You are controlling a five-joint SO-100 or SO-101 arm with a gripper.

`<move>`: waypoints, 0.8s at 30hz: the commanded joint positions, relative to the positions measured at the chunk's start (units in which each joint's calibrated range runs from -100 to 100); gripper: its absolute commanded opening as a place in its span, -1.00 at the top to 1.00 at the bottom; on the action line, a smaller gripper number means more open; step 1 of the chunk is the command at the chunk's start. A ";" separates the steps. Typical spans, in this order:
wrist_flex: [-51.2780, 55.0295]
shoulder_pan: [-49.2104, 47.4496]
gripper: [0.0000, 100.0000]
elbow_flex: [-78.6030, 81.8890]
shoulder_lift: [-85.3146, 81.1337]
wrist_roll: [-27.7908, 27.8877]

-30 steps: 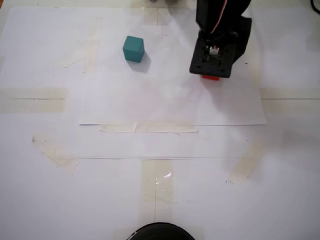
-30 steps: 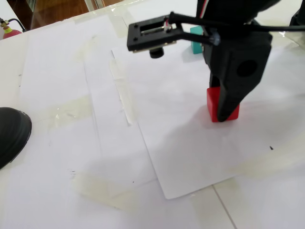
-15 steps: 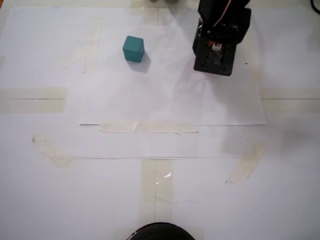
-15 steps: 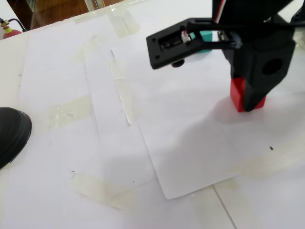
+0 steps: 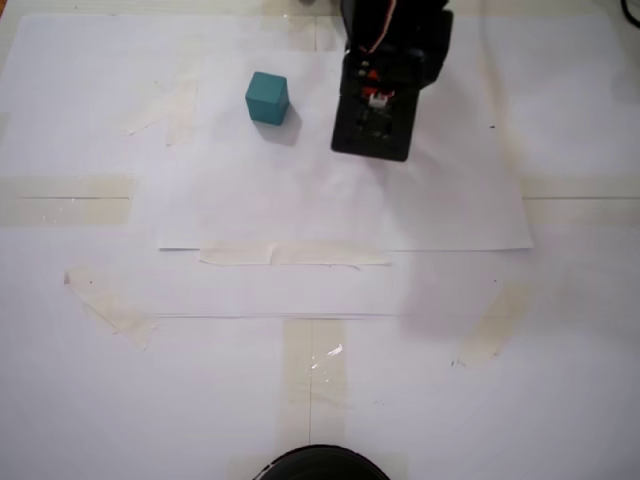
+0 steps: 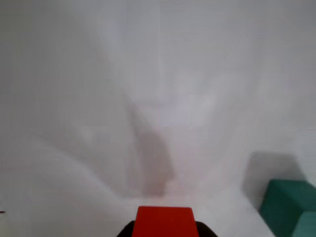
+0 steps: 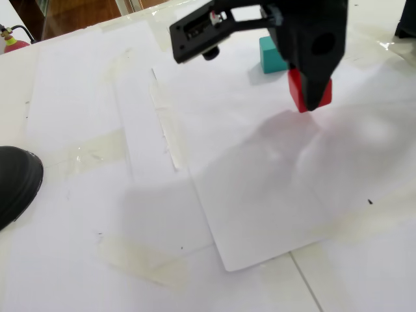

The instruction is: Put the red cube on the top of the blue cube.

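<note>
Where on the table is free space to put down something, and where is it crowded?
Free: the taped white paper below the teal cube, down to the black object. Crowded: the top middle, where the tool holds the red cube beside the teal cube.

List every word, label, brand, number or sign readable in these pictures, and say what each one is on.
None can be read in any view.
The red cube held in the gripper has plain faces.
The blue cube has plain faces too.
The white paper sheet and the tape strips carry no print.
The black arm body shows only a small white connector, with no legible marking.
</note>
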 commanded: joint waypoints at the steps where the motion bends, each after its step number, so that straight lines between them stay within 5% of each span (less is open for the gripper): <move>1: -1.12 5.45 0.85 -4.56 -9.36 3.76; 24: -0.63 19.38 0.85 2.97 -23.35 10.89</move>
